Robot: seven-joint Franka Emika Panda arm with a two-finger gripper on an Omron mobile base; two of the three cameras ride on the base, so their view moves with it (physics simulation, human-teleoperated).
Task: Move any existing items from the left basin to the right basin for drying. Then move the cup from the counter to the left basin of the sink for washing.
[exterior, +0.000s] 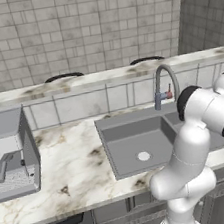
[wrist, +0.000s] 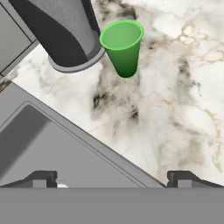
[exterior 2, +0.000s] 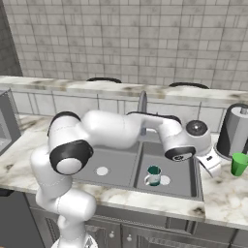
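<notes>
Hovering released, end effector (wrist: pixel 112 178) faces tapered glossy green cup (wrist: pixel 123 47) on veined marble counter (wrist: pixel 175 109).

I find nothing to read here: no lettering, brand, number or sign on the green cup (wrist: pixel 123 46), the grey paper towel roll beside it, the teal cup (exterior 2: pixel 153 175), the tap (exterior: pixel 163 84) or the grey appliance (exterior: pixel 11 153) on my desk; its small pale panel is too blurred to make out.
</notes>
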